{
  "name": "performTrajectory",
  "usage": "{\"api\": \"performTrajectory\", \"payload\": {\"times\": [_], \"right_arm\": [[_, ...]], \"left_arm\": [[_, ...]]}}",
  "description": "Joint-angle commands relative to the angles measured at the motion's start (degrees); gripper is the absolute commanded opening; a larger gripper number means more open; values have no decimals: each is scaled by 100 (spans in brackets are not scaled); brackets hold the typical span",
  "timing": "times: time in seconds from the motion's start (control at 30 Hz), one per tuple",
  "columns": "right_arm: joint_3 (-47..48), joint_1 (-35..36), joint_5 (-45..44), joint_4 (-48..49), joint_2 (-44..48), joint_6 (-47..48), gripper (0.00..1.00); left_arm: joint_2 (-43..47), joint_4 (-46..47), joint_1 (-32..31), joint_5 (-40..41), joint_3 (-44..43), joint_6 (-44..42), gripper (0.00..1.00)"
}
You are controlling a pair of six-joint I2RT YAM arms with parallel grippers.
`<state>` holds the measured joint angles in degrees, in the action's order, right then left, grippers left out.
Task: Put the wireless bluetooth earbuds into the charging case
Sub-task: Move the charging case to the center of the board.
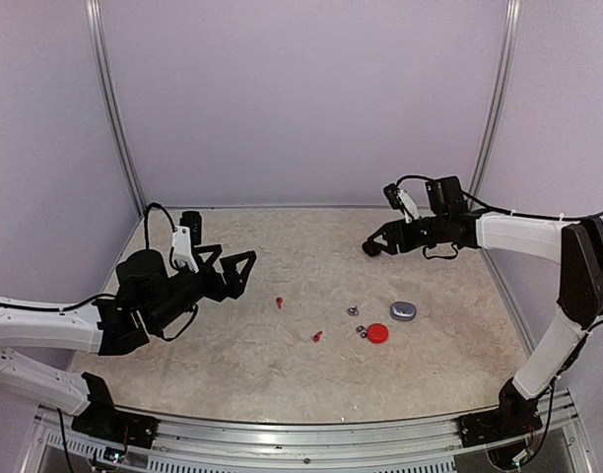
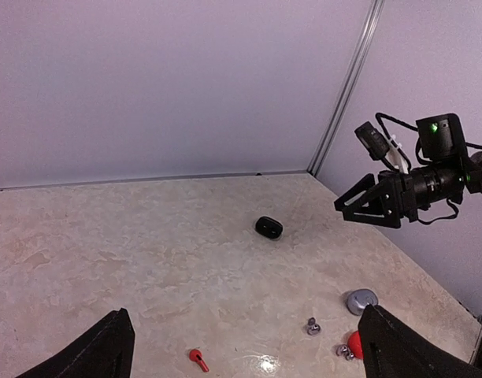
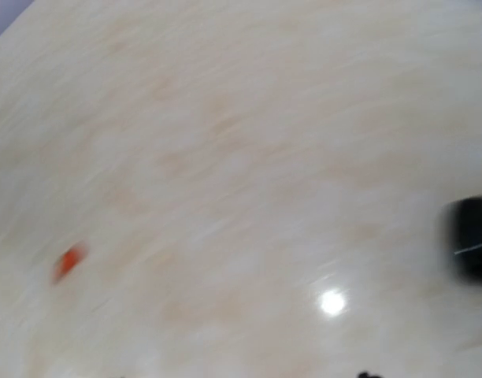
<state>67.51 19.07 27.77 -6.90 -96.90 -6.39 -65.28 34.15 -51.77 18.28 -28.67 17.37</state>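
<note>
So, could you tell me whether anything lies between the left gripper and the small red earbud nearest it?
Nothing visible does. Only beige marbled tabletop separates the open left gripper from that small red earbud; the second red earbud lies beyond it, farther right.

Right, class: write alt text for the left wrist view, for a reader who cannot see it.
The open left hand frames a marbled table holding a black case, a grey case, a red earbud and silver earbuds. The right hand hangs above the table beyond them.

Four earbuds point(image 1: 279, 302) (two red, two silver-grey), three cases point(image 1: 402, 311)
</note>
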Motion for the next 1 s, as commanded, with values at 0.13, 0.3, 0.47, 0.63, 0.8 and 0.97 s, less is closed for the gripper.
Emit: {"api": "performTrajectory", "payload": {"times": [0.13,0.3,0.47,0.63,0.8,0.97], "right_arm": [[-1124,961,-280,-787,1326,268,63],[-1432,1278,-604,-1380,1788,279,63],[-1413,1566,-944,-2213,1615,455,63],[-1363,1803,-1469,-2731,1126,714,63],[-1356,1973,-1890,-2796,679,932,65],[-1339,2004,-2047,-2742,427,1025,65]], "left_arm": [[30,-1,-134,-76,-100,-228,99],[-110,12,-182,-207,-157,-283,99],[-224,47,-202,-371,-211,-310,99],[-388,64,-202,-519,-286,-375,99],[-492,61,-202,-614,-343,-461,99],[-556,87,-191,-725,-359,-514,99]]}}
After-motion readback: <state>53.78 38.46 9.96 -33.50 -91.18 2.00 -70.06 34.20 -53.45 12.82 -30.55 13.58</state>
